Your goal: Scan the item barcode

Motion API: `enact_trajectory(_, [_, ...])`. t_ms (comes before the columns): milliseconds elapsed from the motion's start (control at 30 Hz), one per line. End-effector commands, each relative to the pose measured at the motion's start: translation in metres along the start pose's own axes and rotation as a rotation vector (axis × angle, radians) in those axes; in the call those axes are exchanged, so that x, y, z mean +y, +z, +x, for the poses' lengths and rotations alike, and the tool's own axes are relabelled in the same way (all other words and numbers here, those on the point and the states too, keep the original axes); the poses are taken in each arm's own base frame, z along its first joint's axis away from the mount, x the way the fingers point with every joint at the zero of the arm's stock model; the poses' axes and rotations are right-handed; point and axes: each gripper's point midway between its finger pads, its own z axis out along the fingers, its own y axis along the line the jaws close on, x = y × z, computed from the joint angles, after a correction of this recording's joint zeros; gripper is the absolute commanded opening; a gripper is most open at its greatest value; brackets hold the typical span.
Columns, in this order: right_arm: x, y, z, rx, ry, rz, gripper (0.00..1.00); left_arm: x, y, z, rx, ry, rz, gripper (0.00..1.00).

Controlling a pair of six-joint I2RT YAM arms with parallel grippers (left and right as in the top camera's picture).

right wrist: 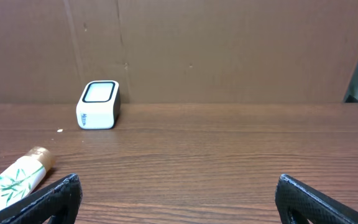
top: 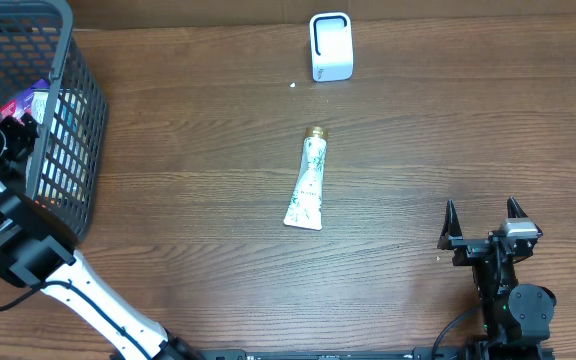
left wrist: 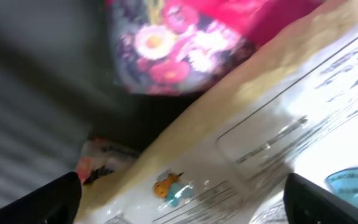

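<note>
Fingertips of the left gripper stand wide apart, released, nothing clamped. We see them close over a cream-white printed plastic packet with a pink floral-print packet overlapping it, both inside the dark grey plastic mesh basket at the left edge of the brown wooden table. We take the cream packet as the item to scan. The wrist view is blurred, so we cannot tell whether there is contact.

Risks:
- Slick film slips out of the pinch.
- Closing catches both packets.
- The packet snags on the basket wall on the lift.

Further out, a white bamboo-print tube with gold cap lies in front of the white box-shaped barcode scanner and could get knocked or scanned instead. The right gripper is spread, empty, near the front right.
</note>
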Motion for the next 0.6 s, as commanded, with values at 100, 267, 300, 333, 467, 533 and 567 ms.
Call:
enact_trajectory(100, [0.000, 0.000, 0.001, -0.006, -0.004, 0.002, 1.00, -0.020, 0.022, 0.003, 0.030, 0.034, -0.006, 1.00])
enact_trajectory(267, [0.000, 0.000, 0.001, -0.006, -0.004, 0.002, 1.00, -0.023, 0.041, 0.009, 0.070, 0.041, -0.011, 1.00])
enact_trajectory(300, [0.000, 0.000, 0.001, -0.006, -0.004, 0.002, 1.00, -0.022, 0.042, 0.010, 0.074, 0.040, -0.011, 1.00])
enact_trajectory(333, [0.000, 0.000, 0.001, -0.006, -0.004, 0.002, 1.00, -0.022, 0.043, 0.010, 0.076, 0.040, -0.012, 1.00])
enact_trajectory(467, [0.000, 0.000, 0.001, -0.006, -0.004, 0.002, 1.00, -0.021, 0.045, 0.012, 0.083, 0.047, -0.012, 0.95])
enact_trajectory(533, [0.000, 0.000, 0.001, -0.006, -0.004, 0.002, 1.00, -0.021, 0.046, 0.015, 0.093, 0.048, -0.012, 0.88])
enact_trajectory(567, [0.000, 0.000, 0.001, -0.006, -0.004, 0.002, 1.00, -0.020, 0.048, 0.017, 0.101, 0.047, -0.013, 0.80])
